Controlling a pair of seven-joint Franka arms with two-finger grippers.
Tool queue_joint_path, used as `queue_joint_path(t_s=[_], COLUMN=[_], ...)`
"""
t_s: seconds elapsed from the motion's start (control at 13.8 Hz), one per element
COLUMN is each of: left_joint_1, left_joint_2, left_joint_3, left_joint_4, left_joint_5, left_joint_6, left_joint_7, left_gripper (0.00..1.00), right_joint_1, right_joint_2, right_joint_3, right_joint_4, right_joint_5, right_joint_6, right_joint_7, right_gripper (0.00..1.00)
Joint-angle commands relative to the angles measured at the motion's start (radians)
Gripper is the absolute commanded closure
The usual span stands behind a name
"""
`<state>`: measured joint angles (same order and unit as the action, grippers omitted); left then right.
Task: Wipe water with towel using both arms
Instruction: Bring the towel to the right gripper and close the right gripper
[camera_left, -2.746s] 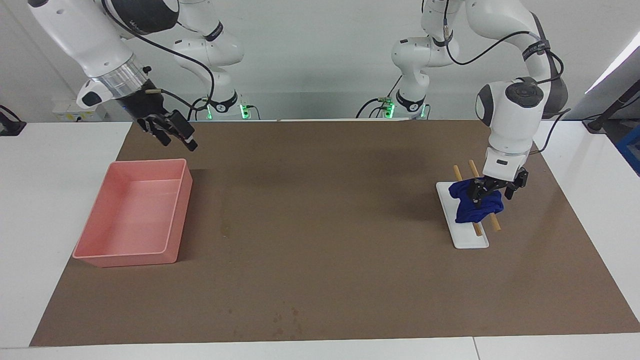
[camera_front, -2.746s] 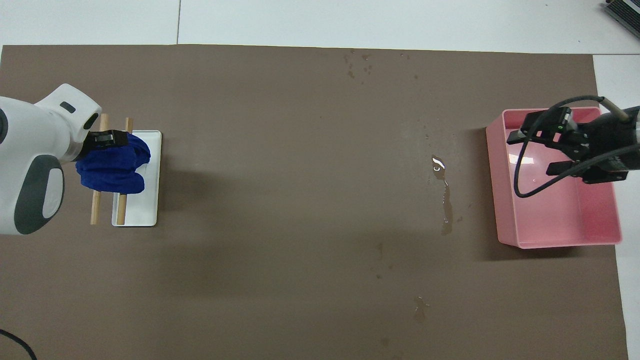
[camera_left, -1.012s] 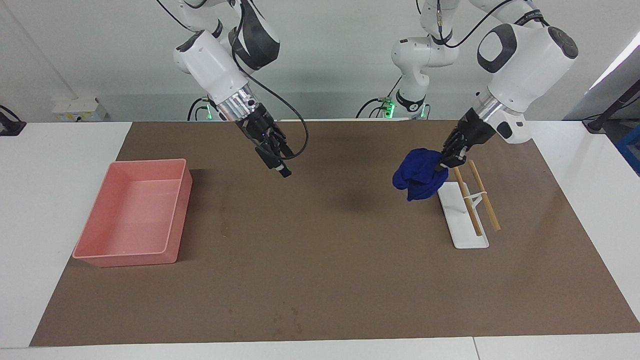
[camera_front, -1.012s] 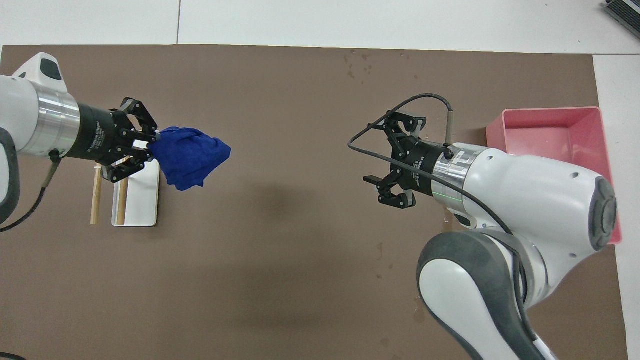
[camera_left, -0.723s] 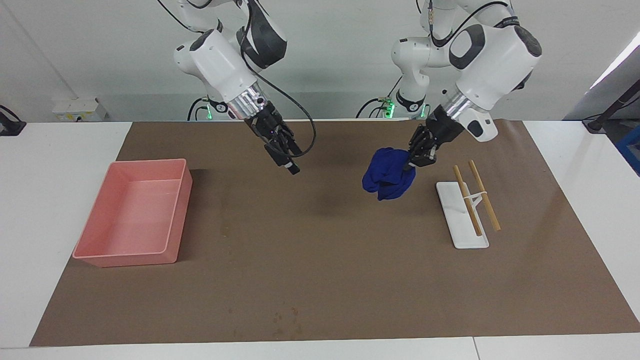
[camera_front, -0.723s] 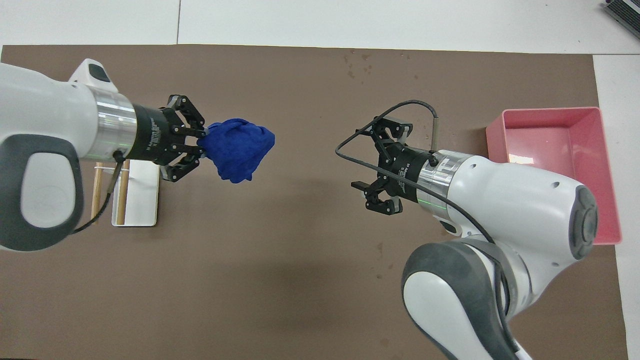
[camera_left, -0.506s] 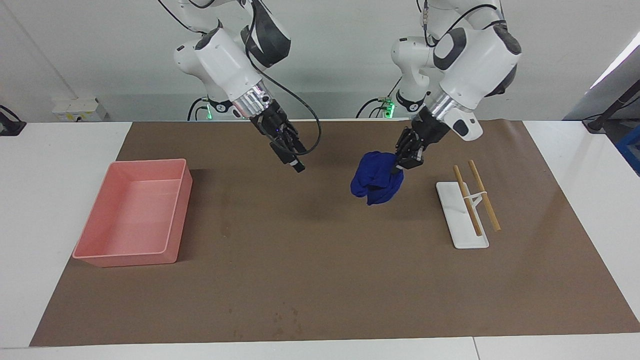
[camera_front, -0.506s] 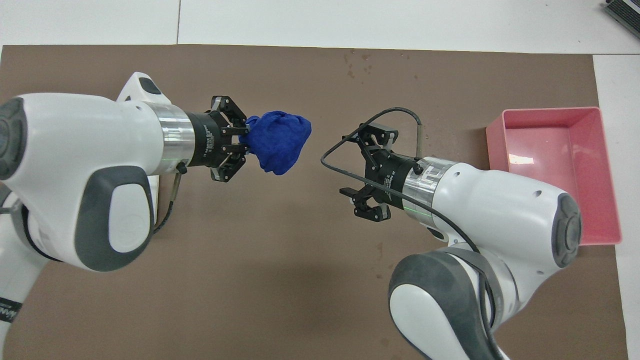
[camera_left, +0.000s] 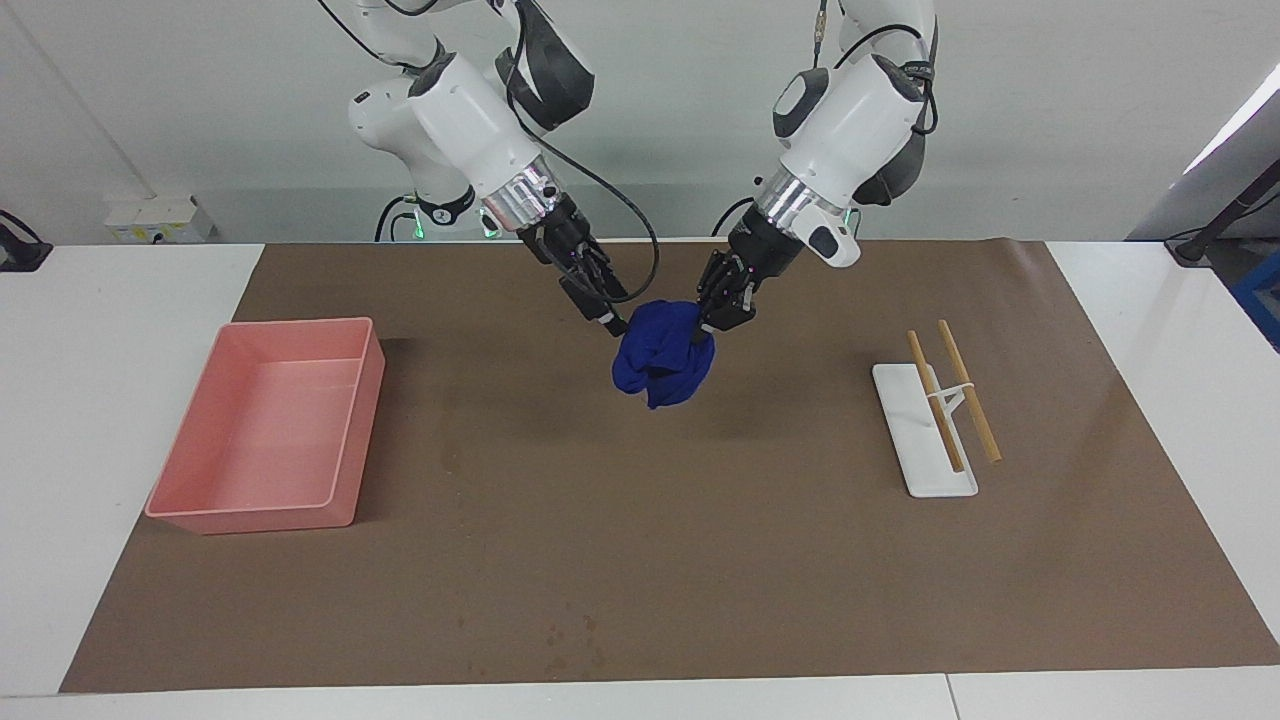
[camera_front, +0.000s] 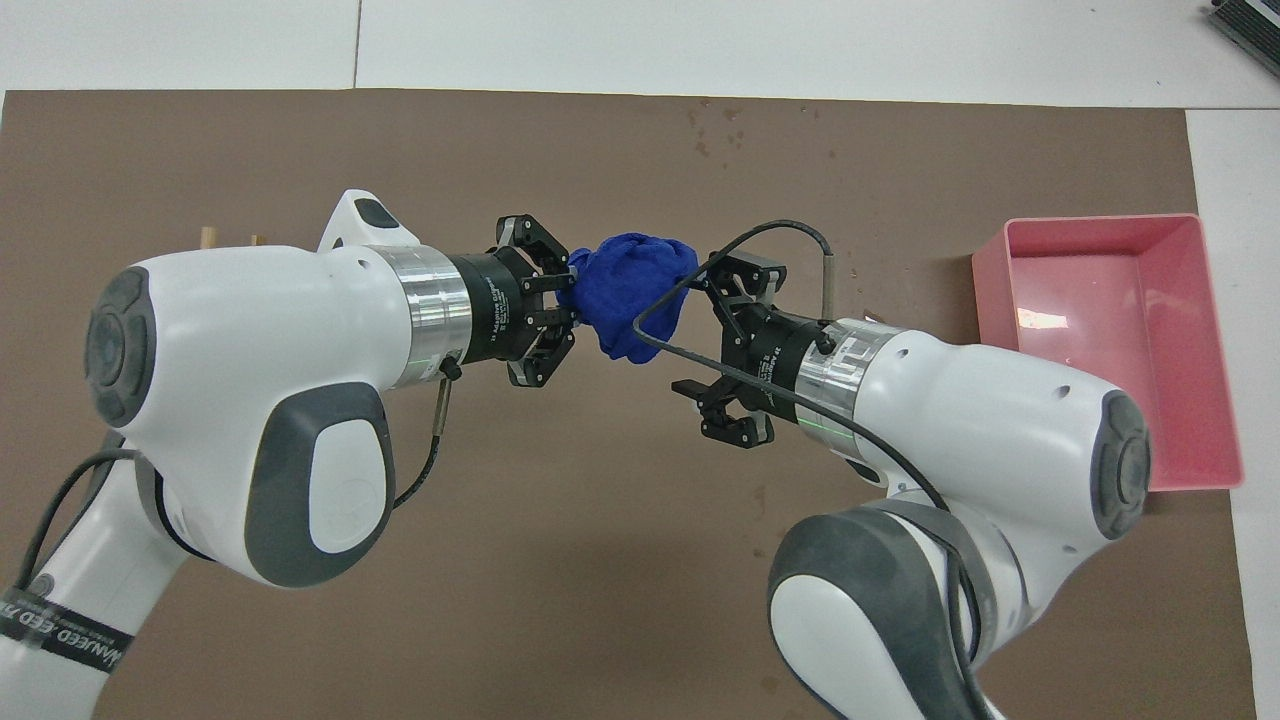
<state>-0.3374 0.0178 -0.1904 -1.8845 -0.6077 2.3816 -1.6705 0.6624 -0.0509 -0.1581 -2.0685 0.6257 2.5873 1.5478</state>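
Note:
The dark blue towel (camera_left: 660, 362) (camera_front: 630, 290) hangs bunched in the air over the middle of the brown mat. My left gripper (camera_left: 712, 322) (camera_front: 572, 300) is shut on the towel's edge. From the pink tray's end, my right gripper (camera_left: 610, 318) (camera_front: 708, 350) comes up against the towel's free side, open and holding nothing. Whether it touches the cloth I cannot tell. A faint wet streak of water (camera_left: 452, 455) lies on the mat near the tray. In the overhead view the right arm covers that streak.
A pink tray (camera_left: 350, 440) (camera_front: 1100, 225) stands at the right arm's end. A white stand with two wooden rods (camera_left: 925, 440) sits at the left arm's end. Small droplets (camera_front: 715, 130) dot the mat's edge farthest from the robots.
The left gripper has carried the towel off the wooden-rod stand to over the mat's middle. The right gripper has swung from the tray to meet it, staying open.

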Motion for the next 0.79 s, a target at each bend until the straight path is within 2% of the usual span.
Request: queue_joint_path(t_s=[0.0,0.43,0.72], left_joint_1=[-0.015,-0.052,-0.052], left_joint_2=[-0.039,-0.047,-0.047], left_joint_3=[0.013,0.012,0.005], left_joint_4=[-0.027,-0.033,-0.030], left_joint_5=[-0.061,-0.089,-0.090], left_joint_6=[-0.002,-0.005,-0.009], left_joint_7=[-0.015,-0.014,-0.015], left_gripper=[1.00,1.00,1.00], right_joint_1=[0.006,0.008,0.008], right_joint_2=[0.016,0.052,0.052], right_joint_3=[0.000,0.000,0.000], right_joint_4=[0.001,0.065,0.065], right_joint_5=[0.022,0.022,0.022], right_joint_6=[0.053,0.062,0.063], right_joint_7=[0.031,0.031,0.018], right_gripper=[0.00,0.00,0.00])
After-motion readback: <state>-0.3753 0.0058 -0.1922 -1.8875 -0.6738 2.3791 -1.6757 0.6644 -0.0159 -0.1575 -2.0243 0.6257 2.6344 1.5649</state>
